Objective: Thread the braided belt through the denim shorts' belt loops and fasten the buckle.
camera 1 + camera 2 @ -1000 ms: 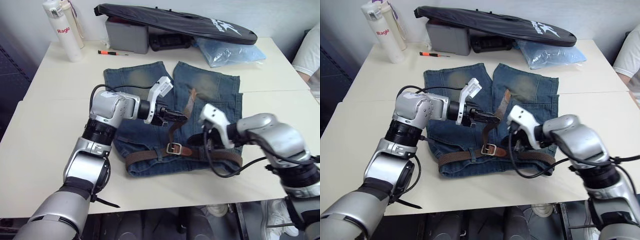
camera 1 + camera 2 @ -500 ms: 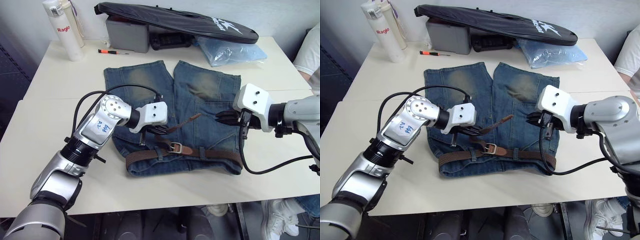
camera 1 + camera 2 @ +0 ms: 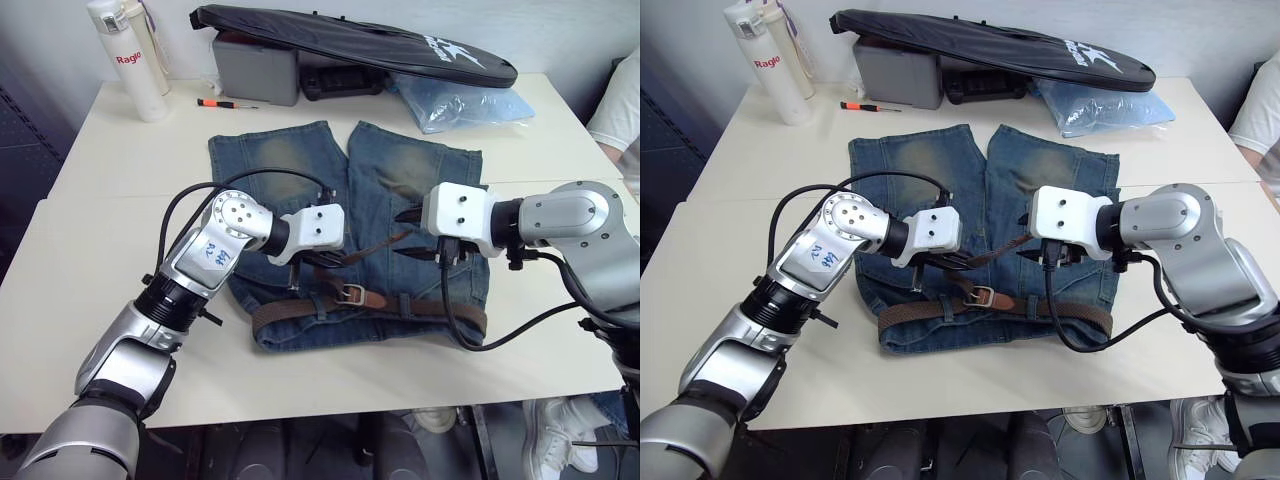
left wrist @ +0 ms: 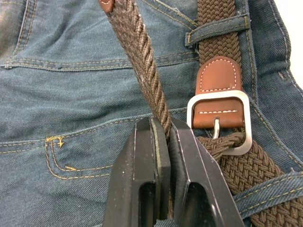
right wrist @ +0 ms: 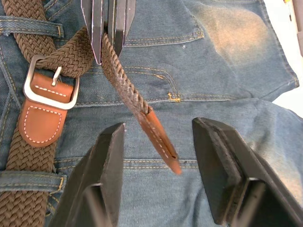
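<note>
We judge the threading done: the brown woven braided belt runs through the short blue denim belt loops along the waistband of the faded blue denim shorts, and its free end has passed the rectangular silver-grey metal buckle. Our left gripper has its jaws pinched tight on the braid just beside the buckle. Our right gripper is partly open and closing, the belt's leather tip between its jaws, unheld. Seating the prong seems left.

Left hand clamped, right hand closing
</note>
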### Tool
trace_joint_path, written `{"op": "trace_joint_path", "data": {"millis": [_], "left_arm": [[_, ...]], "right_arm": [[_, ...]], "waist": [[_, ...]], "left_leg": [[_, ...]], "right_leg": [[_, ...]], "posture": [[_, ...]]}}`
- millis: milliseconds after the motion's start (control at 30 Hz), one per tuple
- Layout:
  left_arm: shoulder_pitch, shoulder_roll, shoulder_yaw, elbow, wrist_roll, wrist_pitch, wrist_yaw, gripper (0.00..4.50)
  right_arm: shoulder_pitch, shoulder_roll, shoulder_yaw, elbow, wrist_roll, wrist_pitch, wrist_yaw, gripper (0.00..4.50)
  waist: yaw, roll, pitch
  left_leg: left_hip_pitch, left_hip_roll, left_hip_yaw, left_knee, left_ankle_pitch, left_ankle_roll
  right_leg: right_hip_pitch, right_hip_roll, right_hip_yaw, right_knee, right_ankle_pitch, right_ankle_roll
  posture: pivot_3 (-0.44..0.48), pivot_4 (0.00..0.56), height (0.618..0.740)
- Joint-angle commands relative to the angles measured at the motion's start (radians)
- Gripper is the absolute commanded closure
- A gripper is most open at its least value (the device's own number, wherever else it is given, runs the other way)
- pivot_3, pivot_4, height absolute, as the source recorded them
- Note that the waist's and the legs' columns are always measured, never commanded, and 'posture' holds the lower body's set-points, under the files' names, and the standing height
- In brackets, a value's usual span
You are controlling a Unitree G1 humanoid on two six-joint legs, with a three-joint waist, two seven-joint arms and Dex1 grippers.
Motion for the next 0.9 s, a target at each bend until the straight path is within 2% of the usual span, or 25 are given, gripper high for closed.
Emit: {"op": "trace_joint_path", "data": {"millis": [33, 67, 133, 167, 200, 300, 333, 367, 900], "left_arm": [[-0.036, -0.015, 0.024, -0.001, 0.021, -0.016, 0.006, 4.5], [-0.039, -0.017, 0.032, 0.004, 0.019, -0.001, 0.007, 4.5], [-0.044, -0.023, 0.051, 0.011, 0.009, 0.024, 0.008, 4.5], [-0.047, -0.026, 0.063, 0.012, 0.001, 0.04, 0.007, 3.66], [-0.051, -0.029, 0.075, 0.012, -0.007, 0.048, 0.005, 3.43], [-0.07, -0.055, 0.104, 0.03, 0.016, 0.025, 0.065, 2.04], [-0.076, -0.066, 0.111, 0.041, 0.03, 0.012, 0.093, 1.81], [-0.081, -0.074, 0.113, 0.049, 0.033, 0.007, 0.1, 1.22], [-0.067, -0.165, 0.097, 0.122, 0.03, -0.029, 0.106, 1.22]], "right_arm": [[-0.01, 0.011, -0.016, 0.0, -0.012, -0.015, 0.004, 3.97], [-0.008, 0.012, -0.017, 0.002, -0.019, -0.015, -0.001, 4.41], [-0.005, 0.015, -0.018, 0.004, -0.031, -0.011, -0.009, 4.47], [-0.005, 0.016, -0.019, 0.005, -0.036, -0.008, -0.013, 4.5], [-0.005, 0.02, -0.019, 0.005, -0.04, 0.002, -0.019, 4.5], [-0.005, 0.026, -0.019, 0.003, -0.047, 0.029, -0.027, 4.5], [-0.005, 0.027, -0.018, 0.002, -0.048, 0.038, -0.028, 4.5], [-0.006, 0.028, -0.018, 0.001, -0.048, 0.047, -0.029, 4.5], [-0.013, 0.056, -0.05, -0.049, 0.002, 0.143, -0.036, 4.5]], "waist": [[-0.001, 0.0, 0.0], [-0.002, 0.0, 0.0], [-0.002, 0.0, 0.0], [-0.002, 0.0, 0.0], [-0.002, 0.0, 0.0], [0.0, 0.0, 0.0], [0.0, 0.0, 0.0], [0.0, 0.0, 0.0], [-0.001, 0.0, 0.0]], "left_leg": [[0.0, 0.0, 0.0, 0.0, 0.0, 0.0], [0.0, 0.0, 0.0, 0.0, 0.0, 0.0], [0.0, 0.0, 0.0, 0.0, 0.0, 0.0], [0.0, 0.0, 0.0, 0.0, 0.0, 0.0], [0.0, 0.0, 0.0, 0.0, 0.0, 0.0], [0.0, 0.0, 0.0, 0.0, 0.0, 0.0], [0.0, 0.0, 0.0, 0.001, 0.0, 0.0], [0.0, 0.0, 0.0, 0.001, 0.0, 0.0], [0.0, 0.0, 0.0, 0.001, 0.0, 0.0]], "right_leg": [[0.0, 0.0, 0.0, 0.0, 0.0, 0.0], [0.0, 0.0, 0.0, 0.0, 0.0, 0.0], [0.0, 0.0, 0.0, 0.0, 0.0, 0.0], [0.0, 0.0, 0.0, 0.0, 0.0, 0.0], [0.0, 0.0, 0.0, 0.0, 0.0, 0.0], [0.0, 0.0, 0.0, 0.001, 0.0, 0.0], [0.0, 0.0, 0.0, 0.001, 0.0, 0.0], [0.0, 0.0, 0.0, 0.001, 0.0, 0.0], [0.0, 0.0, 0.0, 0.001, 0.0, 0.0]], "posture": [[0.0, 0.15, 0.74], [0.0, 0.15, 0.74], [0.0, 0.15, 0.74], [0.0, 0.15, 0.74], [0.0, 0.15, 0.74], [0.0, 0.15, 0.74], [0.0, 0.15, 0.74], [0.0, 0.15, 0.74], [0.0, 0.15, 0.74]]}}
